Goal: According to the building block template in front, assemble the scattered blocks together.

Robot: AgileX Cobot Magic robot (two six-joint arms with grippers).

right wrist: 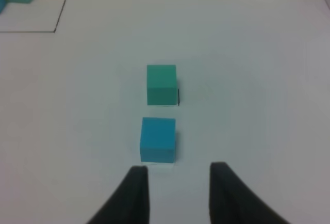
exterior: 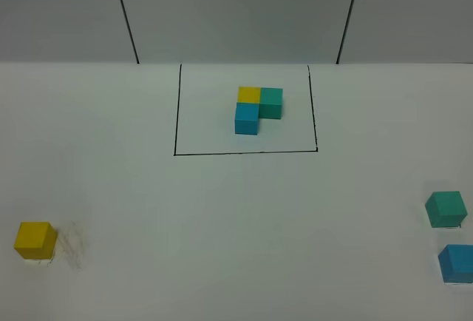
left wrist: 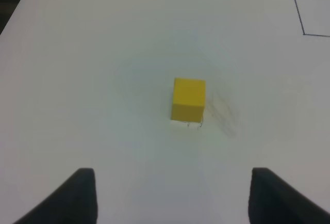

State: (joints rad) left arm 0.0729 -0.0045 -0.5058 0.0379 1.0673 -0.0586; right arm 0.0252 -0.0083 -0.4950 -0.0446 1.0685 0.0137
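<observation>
Progress: nil, as far as you could see. The template (exterior: 257,110) sat inside its black frame (exterior: 176,114) at the far middle of the table (exterior: 222,217). It was an L: yellow w/ teal touching on its right, blue touching yellow's near side.

None of your 3 loose cubes was joined to another. The yellow cube (exterior: 35,240) sat alone at near left, well apart from the other 2. The teal cube (exterior: 446,208) & blue cube (exterior: 457,263) were at near right, by the edge of the high view. They were close but w/ a gap, teal farther, blue nearer.

Your left end effector (left wrist: 172,182) was spread wide & empty, w/ the yellow cube ahead of it, not inside the gap. The right end effector (right wrist: 178,168) was parted too, narrower, gripping nothing, blue cube just ahead of it. Neither arm showed in the high view.

So everything was left, by my read: bring the cubes together, set them touching in the L, match the colour order. No grasp made yet.
</observation>
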